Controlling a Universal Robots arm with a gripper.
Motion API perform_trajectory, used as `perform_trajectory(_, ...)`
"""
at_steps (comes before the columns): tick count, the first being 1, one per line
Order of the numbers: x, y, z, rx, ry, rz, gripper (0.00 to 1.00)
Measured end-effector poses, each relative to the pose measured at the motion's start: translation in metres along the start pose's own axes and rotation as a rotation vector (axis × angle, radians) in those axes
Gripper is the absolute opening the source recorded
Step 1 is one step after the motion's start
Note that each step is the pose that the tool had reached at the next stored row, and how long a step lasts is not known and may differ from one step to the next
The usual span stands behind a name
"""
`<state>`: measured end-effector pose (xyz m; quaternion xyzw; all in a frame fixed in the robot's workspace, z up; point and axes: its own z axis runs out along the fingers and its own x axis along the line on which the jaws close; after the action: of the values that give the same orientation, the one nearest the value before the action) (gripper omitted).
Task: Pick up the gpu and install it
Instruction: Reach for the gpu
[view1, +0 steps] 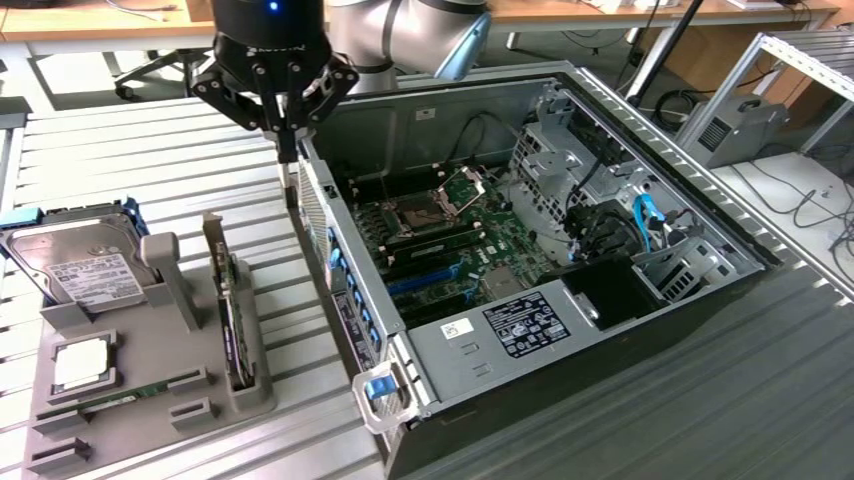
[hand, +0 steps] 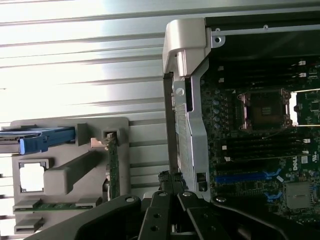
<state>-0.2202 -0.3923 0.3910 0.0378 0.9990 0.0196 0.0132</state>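
The gpu (view1: 235, 322) stands on edge in a slot of the gray holder (view1: 150, 428), in the lower left of the exterior view. From here it looks like 1 thin dark strip, with a silver metal bracket at its upper end. In the wrist view its edge (hand: 114, 167) shows green. Its long axis runs almost straight up and down the exterior frame, leaning slightly. The bracket end points toward the top and the other end toward the bottom.

Left of it, the same holder carries a silver hard drive (view1: 83, 270), a square chip (view1: 83, 362) and a RAM stick (view1: 123, 399).

To the right lies the open computer case (view1: 441, 345), its motherboard (view1: 461, 240) exposed.

The gripper (view1: 284, 150) hangs at the upper centre-left, just over the case's near wall. Its fingers are clenched together and grasp nothing, well apart from the gpu.
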Motion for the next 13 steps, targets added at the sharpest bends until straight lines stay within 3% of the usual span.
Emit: perform_trajectory(13, 0.0081, -0.0006, -0.0002, 0.0000, 0.0000, 0.000, 0.11)
